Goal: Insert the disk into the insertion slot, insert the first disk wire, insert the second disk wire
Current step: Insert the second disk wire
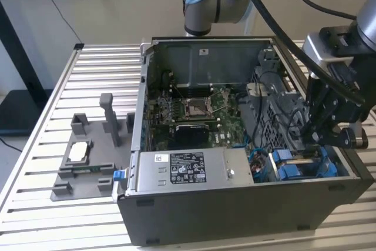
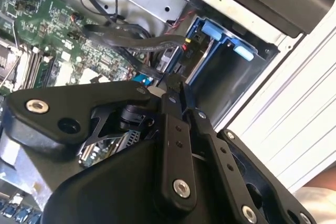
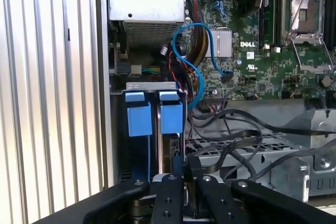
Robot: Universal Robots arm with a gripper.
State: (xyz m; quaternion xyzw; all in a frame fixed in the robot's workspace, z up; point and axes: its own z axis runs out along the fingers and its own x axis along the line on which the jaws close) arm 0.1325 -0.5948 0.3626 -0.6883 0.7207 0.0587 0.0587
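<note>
- One tool [image 1: 314, 139] down inside the open computer case [image 1: 235, 204], at the exterior view's right, over the blue-tabbed insertion slot [image 1: 305, 168].
- Fingers [image 3: 168, 198] close together in both wrist views; whether clamped on anything, cannot tell.
- Two blue tabs [image 3: 155, 114] just beyond the fingertips, with dark wires [image 3: 236, 135] looping beside.
- Green motherboard [image 1: 194, 116] further in, silver power-supply box [image 1: 188, 171] near the case front.
- Grey fixture [image 1: 88, 157] on the slatted bench [image 1: 100, 86], well apart.
</note>
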